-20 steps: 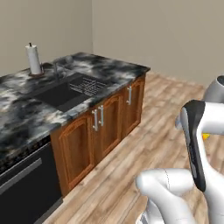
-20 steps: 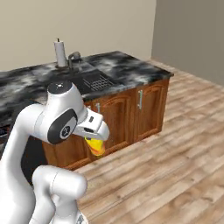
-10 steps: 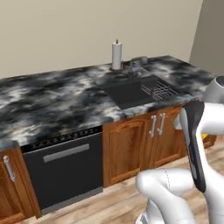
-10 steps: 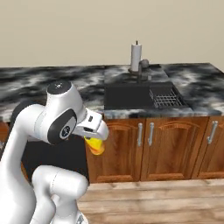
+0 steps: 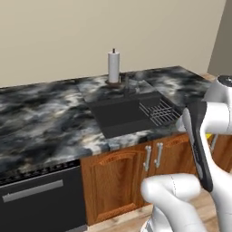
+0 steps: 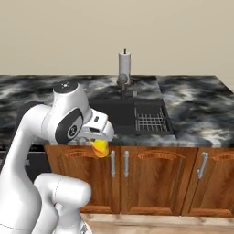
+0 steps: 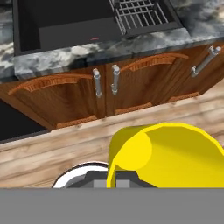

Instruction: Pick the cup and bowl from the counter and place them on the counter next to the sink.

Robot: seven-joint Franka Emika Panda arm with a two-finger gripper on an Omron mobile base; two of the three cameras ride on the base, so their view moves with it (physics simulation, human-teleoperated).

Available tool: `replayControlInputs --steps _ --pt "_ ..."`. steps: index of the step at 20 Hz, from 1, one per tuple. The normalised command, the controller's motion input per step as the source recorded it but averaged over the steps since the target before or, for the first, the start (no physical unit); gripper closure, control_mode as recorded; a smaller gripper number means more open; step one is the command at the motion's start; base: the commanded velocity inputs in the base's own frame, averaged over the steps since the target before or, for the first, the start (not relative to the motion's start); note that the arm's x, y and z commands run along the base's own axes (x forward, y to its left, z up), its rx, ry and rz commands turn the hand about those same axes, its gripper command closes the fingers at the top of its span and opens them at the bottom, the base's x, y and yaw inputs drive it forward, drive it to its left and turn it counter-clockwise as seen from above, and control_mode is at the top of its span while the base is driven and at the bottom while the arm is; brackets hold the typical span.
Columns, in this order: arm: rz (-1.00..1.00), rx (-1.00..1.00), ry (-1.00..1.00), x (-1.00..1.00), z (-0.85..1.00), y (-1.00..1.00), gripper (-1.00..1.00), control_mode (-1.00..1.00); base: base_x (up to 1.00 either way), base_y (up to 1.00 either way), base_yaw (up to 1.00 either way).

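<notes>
The yellow cup [image 7: 168,153] is seen large and close at the lower right, above wooden floor planks [image 7: 65,146]. Beyond it, wooden cabinet doors [image 7: 57,98] are shown below the marble bench [image 7: 57,59], with the dark sink [image 7: 65,22] and wire rack [image 7: 142,15] sunk into it.

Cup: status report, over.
Gripper shut on cup. Cup off the counter, in front of the cabinets, short of the sink. Nothing in the way.

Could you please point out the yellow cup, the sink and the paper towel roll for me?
cup [image 7: 175,153], hand view, on its yellow inner wall.
sink [image 6: 114,118], right base view, on the dark basin floor.
paper towel roll [image 5: 113,66], left base view, on the white roll's side.
</notes>
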Motion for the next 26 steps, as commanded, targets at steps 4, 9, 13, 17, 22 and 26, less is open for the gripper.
replayControlInputs --steps 4,9,13,17,22,26 --pt "0.00 0.00 0.00 0.00 0.00 0.00 1.00 1.00 0.28 -0.36 0.00" --pt "0.00 0.00 0.00 0.00 0.00 0.00 1.00 1.00 0.51 -0.85 0.03" --pt "0.00 0.00 0.00 0.00 0.00 0.00 1.00 1.00 0.77 -0.89 0.12" --pt "0.00 0.00 0.00 0.00 0.00 0.00 1.00 1.00 0.79 -0.58 0.15" --pt "0.00 0.00 0.00 0.00 0.00 0.00 1.00 1.00 0.88 -0.02 0.11" --pt "0.00 0.00 0.00 0.00 0.00 0.00 1.00 1.00 0.60 0.00 0.16"
